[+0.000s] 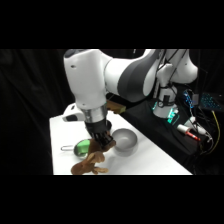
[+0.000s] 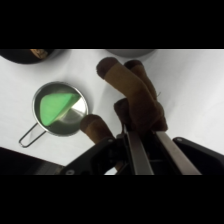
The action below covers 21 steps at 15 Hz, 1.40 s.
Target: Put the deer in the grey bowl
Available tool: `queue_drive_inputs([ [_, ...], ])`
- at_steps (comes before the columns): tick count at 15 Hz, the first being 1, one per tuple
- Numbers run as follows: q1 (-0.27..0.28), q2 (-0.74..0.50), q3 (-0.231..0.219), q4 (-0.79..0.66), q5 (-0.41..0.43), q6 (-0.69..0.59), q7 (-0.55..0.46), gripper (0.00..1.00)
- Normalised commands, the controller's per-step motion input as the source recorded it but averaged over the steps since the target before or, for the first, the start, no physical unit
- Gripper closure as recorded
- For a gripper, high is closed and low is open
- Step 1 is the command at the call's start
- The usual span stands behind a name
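While the hand [image 2: 145, 145] was clamped on the deer [image 2: 135, 95], limbs dangling above the worktop [image 1: 150, 157], carrying it squarely over the grey bowl [image 1: 125, 141] before release seemed wise.

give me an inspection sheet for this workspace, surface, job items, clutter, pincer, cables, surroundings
Surface: white table, bare between items.
Job's things: deer hangs from the pincer, limbs dangling; grey bowl on the table beside it, nothing visible inside.
Clutter: handled silver pan with something green in it; black bowl at the wrist view's edge.
Pincer: shut on the deer.
Cables: loose wires right of the table.
Surroundings: dark backdrop; arm base upper right.
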Motion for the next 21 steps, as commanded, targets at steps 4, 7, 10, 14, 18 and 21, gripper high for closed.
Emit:
queue_drive_inputs([
  [4,-0.055,-0.5,-0.058,-0.43,-0.079,-0.09,0.13,0.95],
  [7,-0.092,-0.52,-0.024,-0.57,-0.011,0.05,0.11,0.95],
  [10,-0.09,-0.5,-0.01,-0.6,0.058,0.12,0.1,0.95],
  [14,-0.061,-0.43,0.005,-0.56,0.099,0.21,0.09,0.95],
  [18,-0.038,-0.31,0.015,-0.47,0.124,0.27,0.05,0.95],
  [21,-0.033,-0.2,0.017,-0.39,0.127,0.25,0.02,0.95],
])
